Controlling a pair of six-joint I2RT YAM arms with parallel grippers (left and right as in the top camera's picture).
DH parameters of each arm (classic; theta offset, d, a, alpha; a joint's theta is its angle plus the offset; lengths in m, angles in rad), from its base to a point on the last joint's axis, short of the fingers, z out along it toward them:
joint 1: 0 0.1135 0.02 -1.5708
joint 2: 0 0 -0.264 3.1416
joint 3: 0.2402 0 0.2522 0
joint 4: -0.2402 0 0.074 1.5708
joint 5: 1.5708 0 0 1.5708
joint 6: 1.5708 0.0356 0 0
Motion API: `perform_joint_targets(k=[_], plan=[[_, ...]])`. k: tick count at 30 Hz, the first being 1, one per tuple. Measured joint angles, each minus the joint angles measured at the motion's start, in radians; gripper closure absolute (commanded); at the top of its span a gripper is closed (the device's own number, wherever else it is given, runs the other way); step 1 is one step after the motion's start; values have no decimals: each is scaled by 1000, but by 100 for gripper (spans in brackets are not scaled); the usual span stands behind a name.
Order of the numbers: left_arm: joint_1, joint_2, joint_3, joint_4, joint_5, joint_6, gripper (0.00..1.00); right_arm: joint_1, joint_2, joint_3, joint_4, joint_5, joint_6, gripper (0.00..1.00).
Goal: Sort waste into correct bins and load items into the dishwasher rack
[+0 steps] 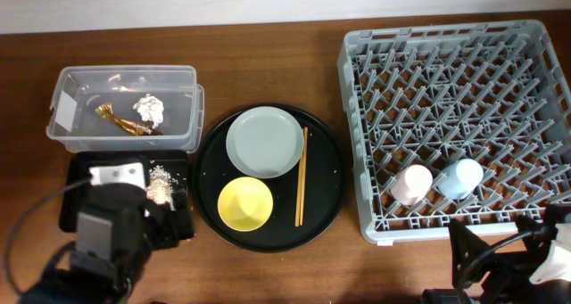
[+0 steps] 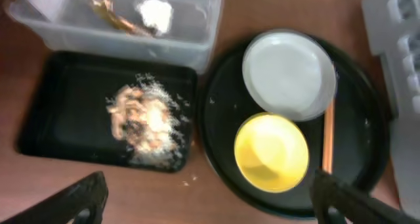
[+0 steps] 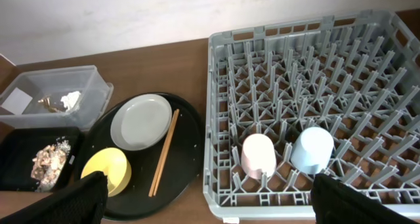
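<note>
Apparently loading is in hand: pink cup (image 1: 412, 184) and blue cup (image 1: 459, 177) sit in the rack (image 1: 446, 29) at right, while plate (image 1: 264, 142), bowl (image 1: 245, 204) and chopsticks (image 1: 302, 177) wait mid-frame. Left pincer (image 2: 207, 181) and right pincer (image 3: 210, 181) are released, empty; the next move probably calls for gripping the plate by its rim.

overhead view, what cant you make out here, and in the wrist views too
- Overhead: the left arm covers the lower part of the shallow black tray, hiding some food scraps.
- Overhead: the right arm is cut off by the bottom edge.
- All views: the white label on the clear tub is too small to read.
- Left wrist: blur hides the chopsticks count.
</note>
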Motion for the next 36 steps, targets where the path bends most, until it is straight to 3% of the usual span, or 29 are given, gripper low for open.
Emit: perform_joint_targets(k=[2,6,9,11,15,20,26,36], plan=[[-1,-84,-95,4,99,-3,1,0,0,-1,-2,0,0,1],[-1,-125,-97,14,117,3,1,0,0,0,-2,0,0,1],[-52,-139,-122,188,107,101,1,0,0,-1,-2,0,0,1],[28,-224,-238,343,127,174,1,0,0,0,-1,0,-1,1],[213,-454,-557,626,306,323,1,0,0,-1,-1,0,0,1],[220,-773,-932,830,389,370,1,0,0,0,-2,0,0,1],[209,-787,-1170,1181,420,378,1,0,1,-1,-2,0,0,1],[209,-787,-1215,1202,422,378,1,0,1,-1,-2,0,0,1]])
